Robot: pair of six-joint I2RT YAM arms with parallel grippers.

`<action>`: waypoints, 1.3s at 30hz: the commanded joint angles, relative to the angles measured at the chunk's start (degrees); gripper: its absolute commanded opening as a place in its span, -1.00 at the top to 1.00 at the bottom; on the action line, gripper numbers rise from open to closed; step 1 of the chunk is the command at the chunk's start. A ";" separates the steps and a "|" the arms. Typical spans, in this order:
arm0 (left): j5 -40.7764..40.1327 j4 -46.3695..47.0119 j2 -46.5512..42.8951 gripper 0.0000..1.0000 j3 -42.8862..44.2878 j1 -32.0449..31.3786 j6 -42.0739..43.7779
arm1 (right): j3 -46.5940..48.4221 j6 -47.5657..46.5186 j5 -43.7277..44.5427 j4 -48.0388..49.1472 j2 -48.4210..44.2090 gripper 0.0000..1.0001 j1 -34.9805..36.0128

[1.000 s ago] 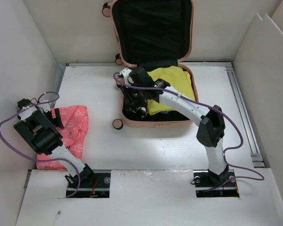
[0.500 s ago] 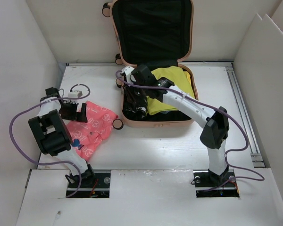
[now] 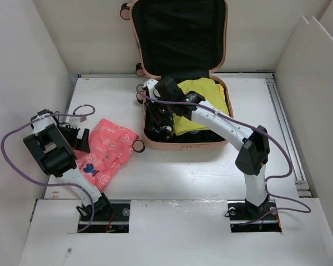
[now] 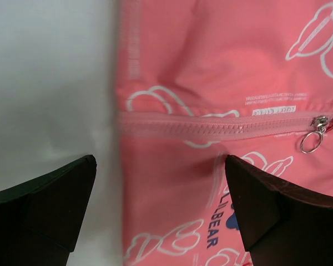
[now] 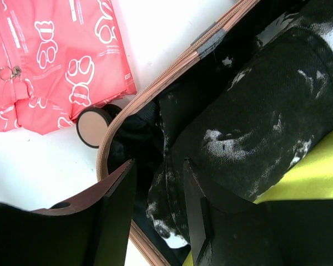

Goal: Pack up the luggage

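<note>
Clearly, left wrist view is showing released left jaws over pink pouch (image 4: 211, 83), zipper ring (image 4: 309, 142) visible; right jaws are overhanging jeans (image 5: 255, 122) in luggage (image 3: 183, 146), grasp unclear.

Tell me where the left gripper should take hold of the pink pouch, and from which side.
Take the pink pouch by the edge below the open left gripper, coming straight down. It lies flat on the table, with no handle, and the zip ring is tiny. The fingers straddle that edge, so closing there would likely bunch the fabric.
</note>
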 commanded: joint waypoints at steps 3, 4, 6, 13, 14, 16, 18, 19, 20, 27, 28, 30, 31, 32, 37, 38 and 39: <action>-0.14 -1.63 2.99 -1.00 -3.38 -0.31 2.11 | -0.01 -0.87 1.21 -0.31 -3.77 0.08 -0.13; -0.85 -0.83 3.59 -1.00 -3.91 -0.31 2.11 | -0.71 -0.87 1.22 -0.31 -3.78 0.08 -0.13; -1.64 -0.73 5.00 -1.00 -4.62 -0.31 1.66 | -1.32 -0.87 1.92 -0.31 -4.48 0.08 -0.13; -0.24 -10.58 7.38 -0.86 -8.65 -2.23 13.09 | -2.56 -0.87 4.21 -0.31 -5.54 0.08 -0.13; -1.19 -10.58 7.38 -0.71 -11.19 -2.85 13.70 | -2.56 -0.87 4.21 -0.31 -5.54 0.08 -0.13; -1.73 -9.89 8.52 -0.45 -13.22 -4.87 13.71 | -2.56 -0.87 4.21 -0.31 -5.54 0.08 -0.13; -1.73 -8.30 9.57 -0.12 -14.55 -5.41 13.19 | -1.25 -0.87 4.82 -1.00 -5.54 0.08 -0.13; -1.73 -7.34 10.45 -0.02 -15.25 -5.93 11.70 | -1.24 -0.87 4.82 -1.62 -5.54 0.08 -0.66; -1.73 -6.63 10.46 0.12 -15.25 -5.94 11.69 | -0.55 -0.87 5.43 -1.63 -5.54 0.08 -0.66; 3.26 -5.12 10.81 1.00 -10.26 -1.99 1.34 | -1.94 -1.40 6.76 -1.63 -6.59 0.11 -0.66; 8.32 -6.35 10.29 1.00 -6.50 -0.59 0.36 | -2.55 -1.40 6.76 -1.63 -7.29 0.13 -0.66; 15.02 -11.25 9.50 1.00 -2.88 4.14 0.35 | -3.26 -1.40 8.16 -1.63 -7.82 0.13 -1.19; 20.45 -12.50 9.49 1.00 -1.56 5.48 -0.43 | -3.87 -1.40 8.16 -1.63 -8.35 0.15 -1.19; 22.77 -13.47 8.53 1.00 0.28 6.62 -1.05 | -3.88 -1.40 8.95 -1.63 -8.35 0.15 -1.19; 30.25 -14.19 4.57 1.00 0.83 11.02 -6.50 | -4.93 -1.40 10.89 -1.63 -9.49 0.18 -1.72; 32.35 -14.19 4.57 1.00 0.31 11.03 -7.03 | -4.93 -0.87 11.67 -1.63 -10.10 0.18 -1.72; 33.41 -14.19 3.70 1.00 0.30 11.03 -7.64 | -4.93 -0.87 12.38 -1.63 -10.11 0.18 -1.72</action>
